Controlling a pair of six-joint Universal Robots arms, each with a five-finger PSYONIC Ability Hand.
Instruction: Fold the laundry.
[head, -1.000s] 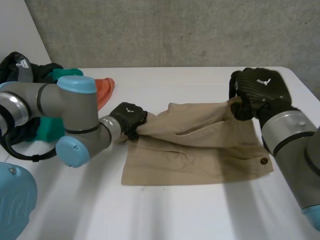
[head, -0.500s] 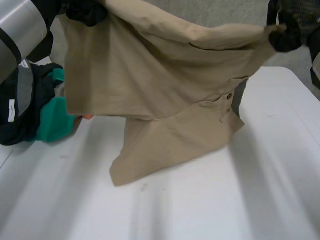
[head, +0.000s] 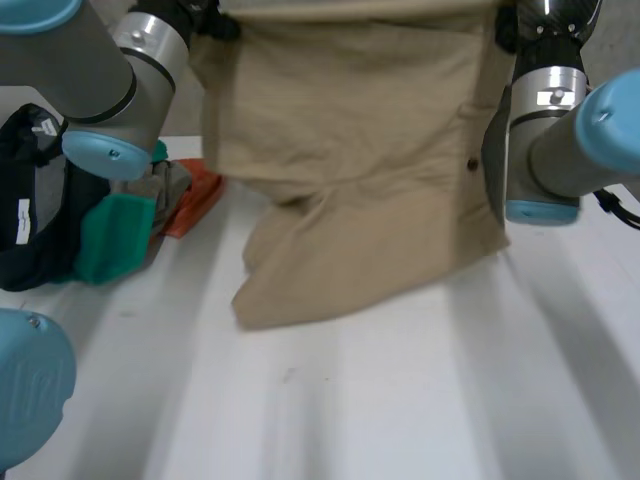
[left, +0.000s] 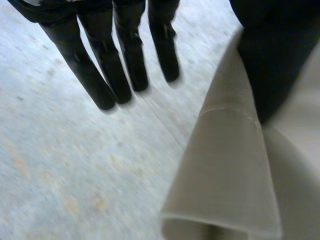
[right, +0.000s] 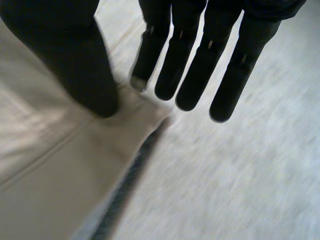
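Two hands hold the tan garment (head: 350, 150) up by its top corners, spread wide. Its lower hem rests crumpled on the white table (head: 420, 400). Left hand (left: 127, 45): thumb pinches a folded edge, fingers straight. Right hand (right: 192, 55): thumb pins its corner likewise. Small button (head: 472, 163) near the right edge.

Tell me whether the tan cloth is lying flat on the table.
No: the cloth hangs from the left hand and right hand, with just its lower end reaching the table.
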